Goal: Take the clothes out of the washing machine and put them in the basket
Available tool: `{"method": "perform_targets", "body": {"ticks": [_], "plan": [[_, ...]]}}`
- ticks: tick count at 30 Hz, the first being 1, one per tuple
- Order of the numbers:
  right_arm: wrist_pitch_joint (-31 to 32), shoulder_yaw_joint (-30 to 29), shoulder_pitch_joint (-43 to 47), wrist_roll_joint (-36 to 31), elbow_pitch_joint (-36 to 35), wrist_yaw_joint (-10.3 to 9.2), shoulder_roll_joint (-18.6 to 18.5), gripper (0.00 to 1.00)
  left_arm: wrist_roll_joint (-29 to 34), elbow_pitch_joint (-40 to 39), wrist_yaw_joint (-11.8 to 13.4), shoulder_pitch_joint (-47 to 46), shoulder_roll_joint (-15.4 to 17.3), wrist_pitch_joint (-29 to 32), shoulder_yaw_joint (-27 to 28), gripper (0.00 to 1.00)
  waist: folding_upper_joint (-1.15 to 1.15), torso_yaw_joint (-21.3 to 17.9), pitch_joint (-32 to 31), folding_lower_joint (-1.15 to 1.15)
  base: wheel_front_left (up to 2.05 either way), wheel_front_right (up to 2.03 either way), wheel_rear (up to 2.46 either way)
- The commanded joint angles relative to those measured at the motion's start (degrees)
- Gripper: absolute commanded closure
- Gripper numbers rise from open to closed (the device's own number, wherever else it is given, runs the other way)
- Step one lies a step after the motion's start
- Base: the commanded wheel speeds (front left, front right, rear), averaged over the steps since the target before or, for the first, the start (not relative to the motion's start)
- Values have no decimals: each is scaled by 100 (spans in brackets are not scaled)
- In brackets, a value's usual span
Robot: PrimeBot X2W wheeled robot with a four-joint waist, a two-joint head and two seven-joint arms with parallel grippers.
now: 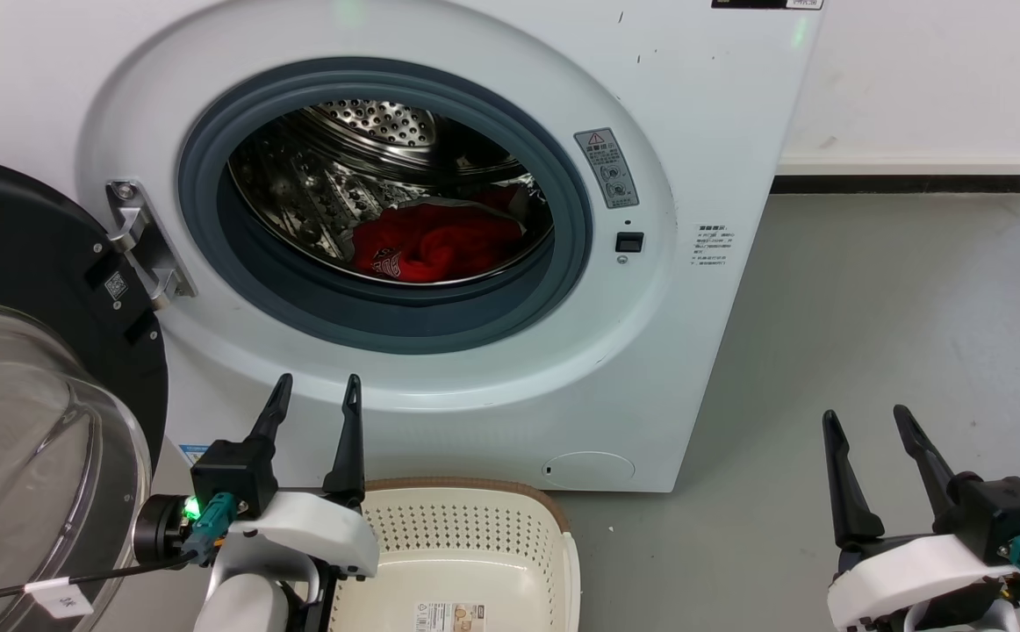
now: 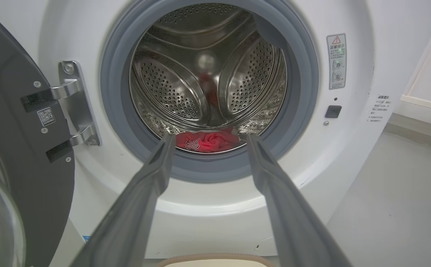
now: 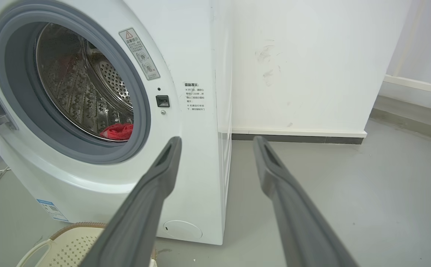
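Clothes are the target; notes run outward from me.

- Left gripper (image 1: 318, 382): fingers spread wide, nothing held, poised by the basket's far-left corner. Right gripper (image 1: 865, 414): also spread wide and empty, off to the side above bare floor.
- Basket (image 1: 466, 484): on the floor against the machine's foot, below the porthole. No garment in it.
- Washing machine (image 1: 694, 132): door (image 1: 36, 263) swung open on my left.
- Clothes (image 1: 440, 246): red heap low in the drum (image 1: 369, 123), just behind the grey seal (image 1: 387, 325).

Plan, as I judge it: send the left arm in, since it is lined up. I'd clear the seal lip, drop low, pinch a thick fold, then lift over the lip before backing out.

Views: the left wrist view frames the heap between my fingers and shows the drum's back. The head view shows the heap's spread and the basket. The right wrist view catches a red sliver.
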Motion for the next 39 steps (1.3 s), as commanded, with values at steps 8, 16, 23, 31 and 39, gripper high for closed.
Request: {"method": "perform_targets", "body": {"ticks": [8,16,23,31,39], "plan": [[-76,-24,92,-392,-79,-2,4,0,393,99,2,-92,-25,-130,45,0,0,5,-1,0,0,0,0],[-118,-21,103,-684,-84,-3,6,0,710,190,-15,-119,-54,-216,67,0,0,6,13,0,0,0,0],[-155,-24,124,-788,-73,-3,6,0,829,255,-55,-105,-104,-270,133,0,0,5,19,0,0,0,0],[-141,-39,102,-736,-41,-3,6,0,794,302,-106,-81,-141,-258,211,0,0,14,30,0,0,0,0],[-126,-38,96,-773,-67,-3,6,0,835,352,-134,-87,-174,-257,262,0,0,23,42,0,0,0,0]]}}
